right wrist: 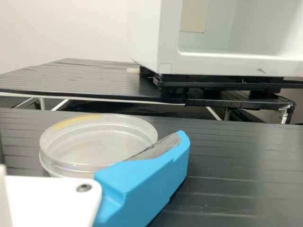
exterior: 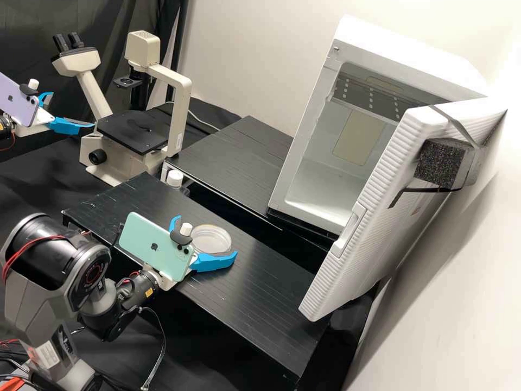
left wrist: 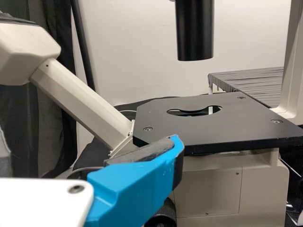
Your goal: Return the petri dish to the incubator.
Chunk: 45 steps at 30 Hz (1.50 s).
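The clear round petri dish rests on the near black shelf. At its near side stands my right gripper, open, one blue finger on either side of the dish; whether they touch it I cannot tell. In the right wrist view, one finger of my right gripper overlaps the edge of the petri dish. The white incubator has its door open; its front frame rises beyond the dish. My left gripper is open beside the microscope; in the left wrist view, a finger of my left gripper is before the stage.
A microscope with a black stage stands at the back left; the stage has an opening in its middle. A white-capped bottle is at the gap between the near shelf and the rear shelf. The incubator's door juts over the near shelf's far end.
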{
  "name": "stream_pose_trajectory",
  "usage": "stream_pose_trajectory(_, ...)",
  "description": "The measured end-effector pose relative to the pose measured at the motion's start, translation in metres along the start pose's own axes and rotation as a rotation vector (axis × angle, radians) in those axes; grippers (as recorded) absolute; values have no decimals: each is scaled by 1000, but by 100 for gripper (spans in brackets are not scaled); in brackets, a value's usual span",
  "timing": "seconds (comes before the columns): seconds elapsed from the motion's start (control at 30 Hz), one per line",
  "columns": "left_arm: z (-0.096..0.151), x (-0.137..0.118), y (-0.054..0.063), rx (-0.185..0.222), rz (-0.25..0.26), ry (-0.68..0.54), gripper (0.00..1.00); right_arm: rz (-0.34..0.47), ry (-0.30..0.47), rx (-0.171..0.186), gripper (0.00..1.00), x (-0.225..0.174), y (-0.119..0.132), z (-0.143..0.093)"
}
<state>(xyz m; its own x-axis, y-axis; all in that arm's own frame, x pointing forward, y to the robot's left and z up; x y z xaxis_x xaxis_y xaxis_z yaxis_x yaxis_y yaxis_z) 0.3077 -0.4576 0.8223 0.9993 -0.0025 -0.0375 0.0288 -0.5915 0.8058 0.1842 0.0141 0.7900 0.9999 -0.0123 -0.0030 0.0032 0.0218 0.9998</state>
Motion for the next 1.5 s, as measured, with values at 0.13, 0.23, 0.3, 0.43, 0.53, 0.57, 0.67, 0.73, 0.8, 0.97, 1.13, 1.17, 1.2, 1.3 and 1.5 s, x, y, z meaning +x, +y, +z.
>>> stream_pose_trajectory(0.13, 0, 0, 0, 0, 0, 0, 100, -6, 1, -1, 0, 0, -1, 0)
stream_pose_trajectory(0.23, 0, 0, 0, 0, 0, 0, 100, -4, 3, -1, 0, 0, -1, 0)
stream_pose_trajectory(0.3, 0, 0, 0, 0, 0, 0, 100, -4, 3, -1, 0, 0, -1, 0)
stream_pose_trajectory(0.43, 0, 0, 0, 0, 0, 0, 100, -4, 3, -1, 0, 0, -1, 0)
stream_pose_trajectory(0.53, 0, 0, 0, 0, 0, 0, 100, -6, 1, -1, 0, 1, -2, 0)
stream_pose_trajectory(0.57, 0, 0, 0, 0, 0, 0, 100, -6, 1, -1, 0, 1, -2, 0)
stream_pose_trajectory(0.67, 0, 0, 0, 0, 0, 0, 100, -7, 0, -2, 0, 1, -2, 1)
stream_pose_trajectory(0.73, 0, 0, 0, 0, 0, 0, 100, -4, 3, -2, 0, 1, -2, 0)
stream_pose_trajectory(0.8, 0, 0, 0, 0, 0, 0, 100, -4, 3, -2, 0, 1, -2, 0)
stream_pose_trajectory(0.97, 0, 0, 0, 0, 0, 0, 100, -6, 2, -2, 0, 1, -2, 1)
stream_pose_trajectory(1.13, 0, 0, 0, 0, 0, 0, 100, -4, 8, -2, 0, 1, -2, 0)
stream_pose_trajectory(1.17, 0, 0, 0, 0, 0, 0, 100, -4, 8, -2, 0, 1, -2, 0)
stream_pose_trajectory(1.2, 0, 0, 0, 0, 0, 0, 100, -4, 8, -2, 0, 1, -2, 0)
stream_pose_trajectory(1.3, 0, 0, 0, 0, 0, 0, 100, -2, 7, -1, 0, 1, -1, 1)
stream_pose_trajectory(1.5, 0, 0, 0, 0, 0, 0, 100, 30, 12, 0, 0, 0, 15, 10)
